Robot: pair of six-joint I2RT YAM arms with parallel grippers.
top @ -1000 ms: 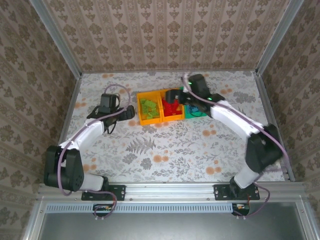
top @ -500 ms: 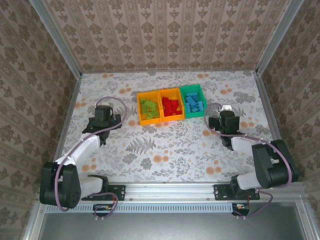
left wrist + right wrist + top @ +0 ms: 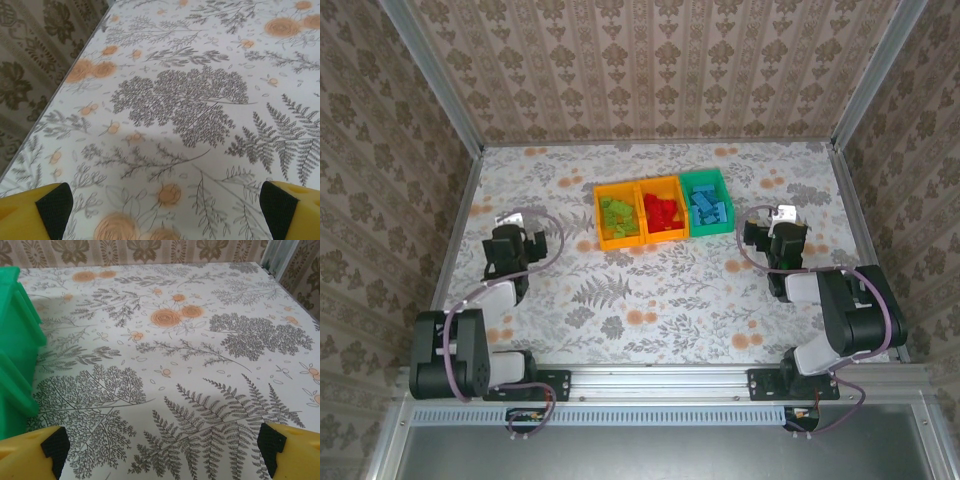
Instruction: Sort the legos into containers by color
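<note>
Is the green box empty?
No, it holds bricks: the top view shows blue legos piled inside the green bin.

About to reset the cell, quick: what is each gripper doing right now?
Left gripper: open, holding nothing.
Right gripper: open, holding nothing.

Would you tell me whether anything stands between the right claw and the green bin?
Nothing visible does: the open right claw sits right of the green bin, with just patterned tabletop between them. The blue legos already lie inside that bin.
</note>
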